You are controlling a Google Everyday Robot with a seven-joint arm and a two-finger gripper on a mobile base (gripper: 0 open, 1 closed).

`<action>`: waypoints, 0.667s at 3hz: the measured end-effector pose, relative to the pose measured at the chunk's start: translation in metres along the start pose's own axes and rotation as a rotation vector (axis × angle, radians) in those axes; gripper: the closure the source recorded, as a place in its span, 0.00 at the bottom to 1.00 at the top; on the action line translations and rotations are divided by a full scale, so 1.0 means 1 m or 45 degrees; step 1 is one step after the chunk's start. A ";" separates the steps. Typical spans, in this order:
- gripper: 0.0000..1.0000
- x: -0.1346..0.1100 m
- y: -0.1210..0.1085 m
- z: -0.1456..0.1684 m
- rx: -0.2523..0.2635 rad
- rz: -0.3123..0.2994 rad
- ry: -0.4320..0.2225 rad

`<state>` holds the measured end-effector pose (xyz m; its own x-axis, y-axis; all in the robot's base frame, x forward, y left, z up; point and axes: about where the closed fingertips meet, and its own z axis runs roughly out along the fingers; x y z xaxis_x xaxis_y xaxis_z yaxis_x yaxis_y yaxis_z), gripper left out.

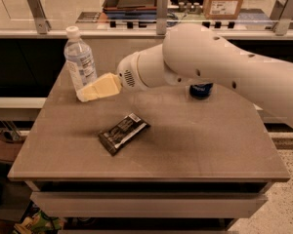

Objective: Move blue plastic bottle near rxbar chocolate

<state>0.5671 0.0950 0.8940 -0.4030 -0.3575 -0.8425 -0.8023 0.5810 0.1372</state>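
Note:
The blue plastic bottle (80,62) stands upright at the table's far left, clear with a white cap and a pale label. The rxbar chocolate (123,133) lies flat in its dark wrapper near the middle-left of the table, in front of the bottle and apart from it. My gripper (90,92), cream-coloured, reaches in from the right and its tip sits at the bottle's lower part, overlapping its base in the view. The white arm (210,65) stretches across the back of the table.
A dark-blue can (201,90) stands at the back, partly hidden behind the arm. The brown table (195,140) has a front edge with drawers below. A glass rail with metal posts (161,9) runs behind it.

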 end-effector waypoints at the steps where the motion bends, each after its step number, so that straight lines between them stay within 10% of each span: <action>1: 0.00 -0.009 -0.009 0.021 0.011 -0.027 -0.022; 2: 0.00 -0.026 -0.015 0.045 -0.003 -0.041 -0.054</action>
<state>0.6093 0.1281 0.8901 -0.3579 -0.3445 -0.8679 -0.8156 0.5678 0.1110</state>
